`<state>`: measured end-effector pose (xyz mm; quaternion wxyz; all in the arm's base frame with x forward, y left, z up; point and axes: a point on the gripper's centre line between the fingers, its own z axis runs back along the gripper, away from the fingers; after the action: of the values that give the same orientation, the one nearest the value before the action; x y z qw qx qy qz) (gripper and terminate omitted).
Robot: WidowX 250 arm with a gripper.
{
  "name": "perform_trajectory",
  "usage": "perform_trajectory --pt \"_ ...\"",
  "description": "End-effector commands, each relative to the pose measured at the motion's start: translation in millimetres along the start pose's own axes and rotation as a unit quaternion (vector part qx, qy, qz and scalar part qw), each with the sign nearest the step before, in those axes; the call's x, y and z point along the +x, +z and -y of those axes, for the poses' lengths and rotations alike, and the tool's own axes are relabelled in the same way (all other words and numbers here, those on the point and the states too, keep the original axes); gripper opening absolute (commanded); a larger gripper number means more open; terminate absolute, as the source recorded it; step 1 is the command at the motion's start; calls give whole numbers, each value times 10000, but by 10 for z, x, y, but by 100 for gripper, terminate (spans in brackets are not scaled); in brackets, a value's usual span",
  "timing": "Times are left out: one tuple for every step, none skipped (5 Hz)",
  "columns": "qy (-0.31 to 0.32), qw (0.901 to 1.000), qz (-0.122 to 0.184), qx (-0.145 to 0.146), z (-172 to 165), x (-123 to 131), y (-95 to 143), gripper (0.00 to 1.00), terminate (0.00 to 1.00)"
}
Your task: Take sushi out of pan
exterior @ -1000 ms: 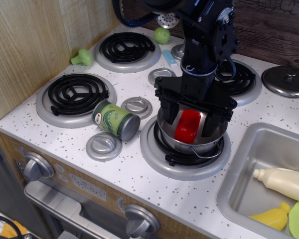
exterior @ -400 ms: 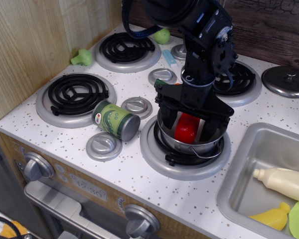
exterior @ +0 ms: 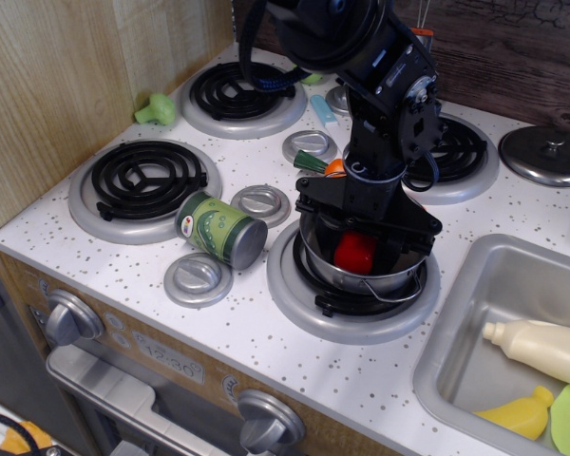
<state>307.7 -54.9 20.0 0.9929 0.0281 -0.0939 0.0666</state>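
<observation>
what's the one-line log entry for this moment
phase: reaching into pan | gripper: lowered around sushi | sushi: in pan | grasp: unclear

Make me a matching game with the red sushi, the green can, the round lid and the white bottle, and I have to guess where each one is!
Things:
1. sushi
2. green can
3. lid
4. white bottle

Places:
A. lying in the sink
B. on the counter at the far right, behind the sink
C. inside the pan, under the gripper
D. lying on its side between the front burners

Pairs: 1-C, 2-D, 3-B, 4-A
</observation>
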Motion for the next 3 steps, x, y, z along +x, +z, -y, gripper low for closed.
perform_trajectory --pt "91 9998 157 -32 17 103 108 0 0" --pt "-11 9999 -9 105 -79 158 328 0 0" --pt "-190 9993 -188 276 -231 269 575 0 0"
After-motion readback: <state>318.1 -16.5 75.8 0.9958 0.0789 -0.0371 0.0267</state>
